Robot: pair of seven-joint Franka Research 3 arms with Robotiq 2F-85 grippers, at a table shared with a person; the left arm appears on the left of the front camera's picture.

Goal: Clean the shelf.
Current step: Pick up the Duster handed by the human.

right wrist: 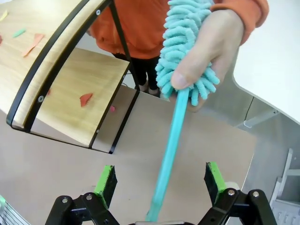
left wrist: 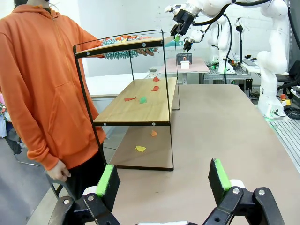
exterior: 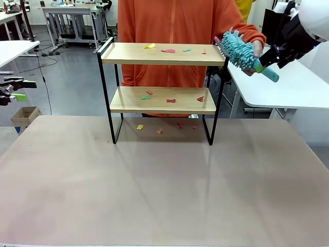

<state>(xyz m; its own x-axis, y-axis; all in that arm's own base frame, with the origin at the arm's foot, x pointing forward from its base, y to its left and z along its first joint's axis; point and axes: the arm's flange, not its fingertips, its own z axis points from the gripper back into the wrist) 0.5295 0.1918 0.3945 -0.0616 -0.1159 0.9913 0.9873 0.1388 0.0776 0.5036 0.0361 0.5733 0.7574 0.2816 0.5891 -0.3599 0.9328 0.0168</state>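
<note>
The shelf [exterior: 128, 52] stands mid-table with two wooden boards in a black frame. Coloured paper scraps [exterior: 168, 51] lie on both boards and on the table beneath. A person's hand [exterior: 256, 50] holds a teal fluffy duster [exterior: 238, 48] by its head, beside the shelf's top right corner. My right gripper [exterior: 270, 57] is open around the duster's handle [right wrist: 170, 150], which runs between the green pads [right wrist: 106, 184] without touching them. Far left of the shelf, off the table's side, my left gripper [exterior: 23, 89] hangs open and empty [left wrist: 161, 178], looking at the shelf [left wrist: 140, 105] end-on.
The person in an orange hoodie [exterior: 172, 25] stands right behind the shelf. A white table [exterior: 288, 87] is at the right, another [exterior: 13, 49] at the far left. The wide beige tabletop [exterior: 154, 190] lies in front of the shelf.
</note>
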